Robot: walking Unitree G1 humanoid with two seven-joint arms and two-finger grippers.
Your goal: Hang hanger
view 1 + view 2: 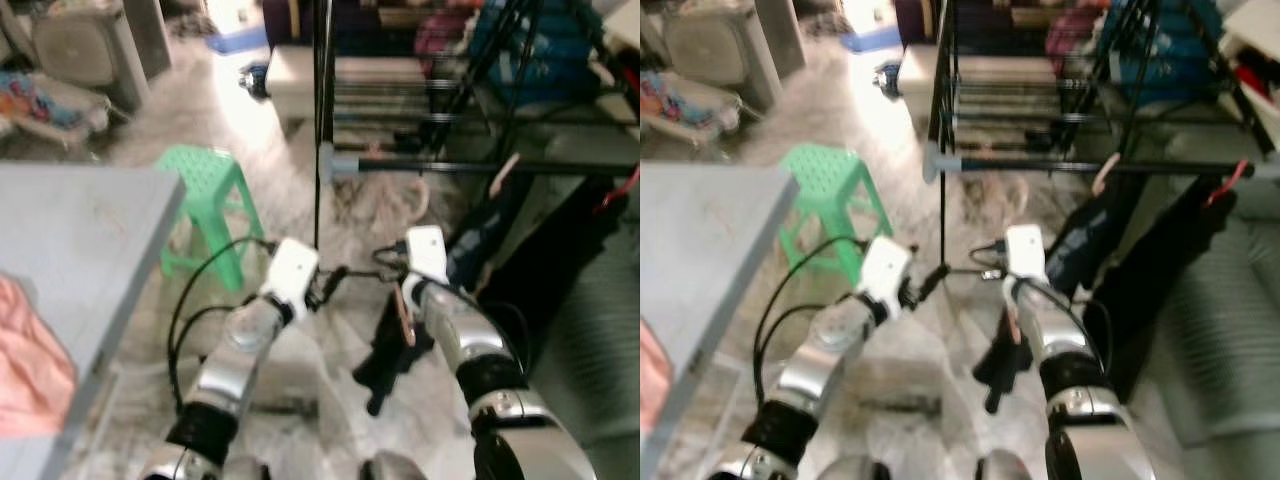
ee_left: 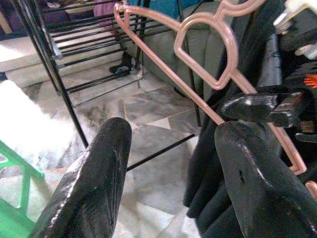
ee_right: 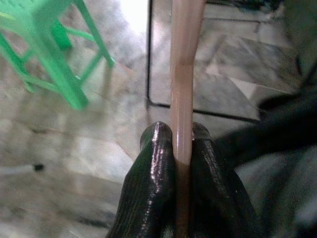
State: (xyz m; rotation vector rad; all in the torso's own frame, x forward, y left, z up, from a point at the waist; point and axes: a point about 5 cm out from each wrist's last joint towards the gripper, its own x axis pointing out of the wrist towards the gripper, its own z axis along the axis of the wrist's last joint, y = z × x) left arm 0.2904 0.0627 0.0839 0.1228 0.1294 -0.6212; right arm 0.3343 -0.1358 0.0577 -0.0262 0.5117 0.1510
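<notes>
The right tool (image 3: 182, 148) is clamping a pink plastic hanger (image 2: 198, 74), its fingers (image 3: 153, 168) pressing both sides of the thin bar. A black garment (image 1: 395, 355) is draping from the black rack, low above the marble floor (image 1: 300, 350). The left tool (image 2: 173, 163) is hovering just beside the hanger, its fingers spread wide and gripping nothing. A green stool (image 1: 205, 205) is standing beside the grey bench (image 1: 90, 240).

Two grippers — left gripper (image 1: 335, 277) beside right gripper (image 1: 385, 262). One pink hanger (image 2: 208, 59), empty. One green stool (image 1: 205, 195) — beyond the left gripper. One black rack (image 1: 470, 120).
</notes>
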